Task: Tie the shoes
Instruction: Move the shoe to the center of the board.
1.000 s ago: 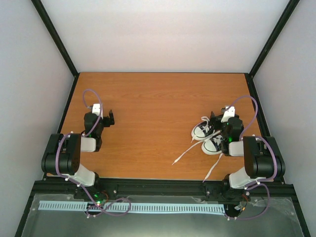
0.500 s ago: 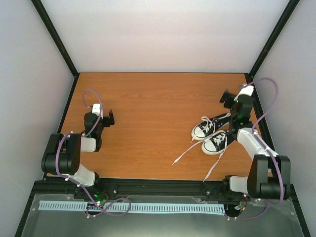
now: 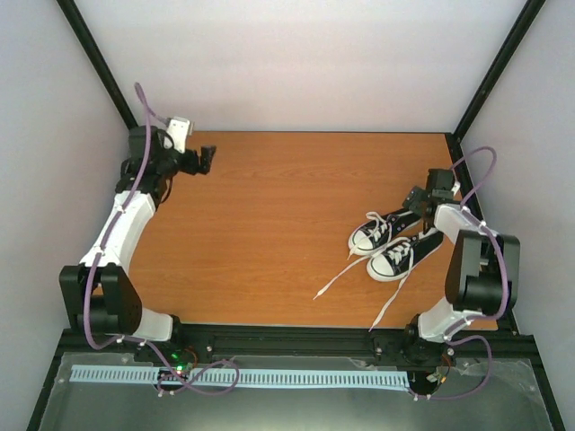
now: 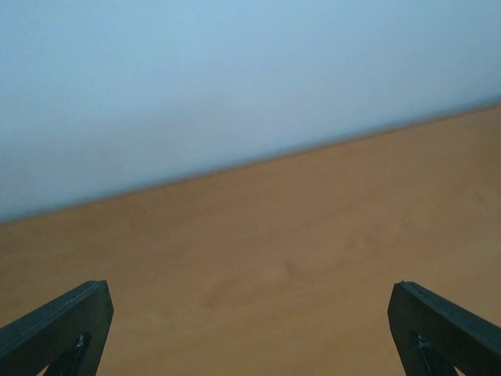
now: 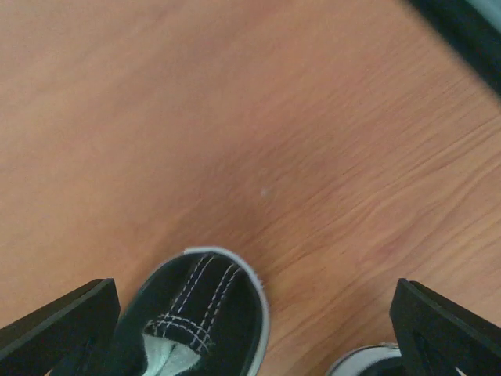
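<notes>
View from above: a wooden surface enclosed by pale walls, with two robot arms mounted at its near edge.

A pair of small black shoes with white toe caps and white soles lies on the right side of the surface. They sit side by side and close together, with their toes pointing toward the near left. The far shoe sits slightly left of the near shoe. Their long white laces are untied. One strand trails across the wood toward the near left, and another runs from the near shoe toward the near edge.

The right arm is folded along the right edge of the surface. The right hand is at the heel end of the shoes, on their far right side. Its two dark fingers are spread wide and grip nothing. The right wrist view looks down past them. It shows the black heel of one shoe, with white stitching, between the fingers toward the left. A sliver of the other shoe's white sole shows at the lower right, and the rest is bare wood.

The left arm is stretched out to the far left corner. The left hand is there, well apart from the shoes. It too is spread wide and empty. Its wrist view is blurred and shows only wood meeting the pale far wall.
</notes>
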Controlling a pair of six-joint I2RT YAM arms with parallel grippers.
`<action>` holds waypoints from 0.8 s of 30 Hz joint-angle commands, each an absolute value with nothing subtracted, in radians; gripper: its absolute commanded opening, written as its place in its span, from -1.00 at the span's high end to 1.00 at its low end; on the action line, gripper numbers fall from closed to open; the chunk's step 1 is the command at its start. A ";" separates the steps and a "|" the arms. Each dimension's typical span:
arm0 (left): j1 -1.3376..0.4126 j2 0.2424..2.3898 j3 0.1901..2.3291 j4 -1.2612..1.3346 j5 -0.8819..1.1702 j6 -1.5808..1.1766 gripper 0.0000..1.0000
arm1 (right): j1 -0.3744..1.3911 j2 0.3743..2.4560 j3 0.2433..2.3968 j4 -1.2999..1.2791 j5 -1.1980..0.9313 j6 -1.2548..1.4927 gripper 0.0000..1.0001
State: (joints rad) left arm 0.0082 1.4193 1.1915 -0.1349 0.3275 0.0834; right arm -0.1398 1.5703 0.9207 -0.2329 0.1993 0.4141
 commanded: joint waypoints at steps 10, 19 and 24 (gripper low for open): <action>-0.075 1.397 1.131 -0.737 0.536 0.418 -0.99 | -0.088 1.742 1.023 -0.235 -0.084 0.413 0.79; -0.084 1.345 1.089 -0.963 0.578 0.644 -1.00 | 0.260 1.781 1.162 -0.250 -0.021 0.518 0.94; -0.085 1.326 1.063 -1.019 0.615 0.684 -1.00 | 0.486 1.864 1.280 -0.185 -0.003 0.648 0.94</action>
State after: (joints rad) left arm -0.0795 1.3560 1.0767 -0.9226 0.5659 0.5999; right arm 0.3489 1.8023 1.1893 -0.2501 0.0059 0.5056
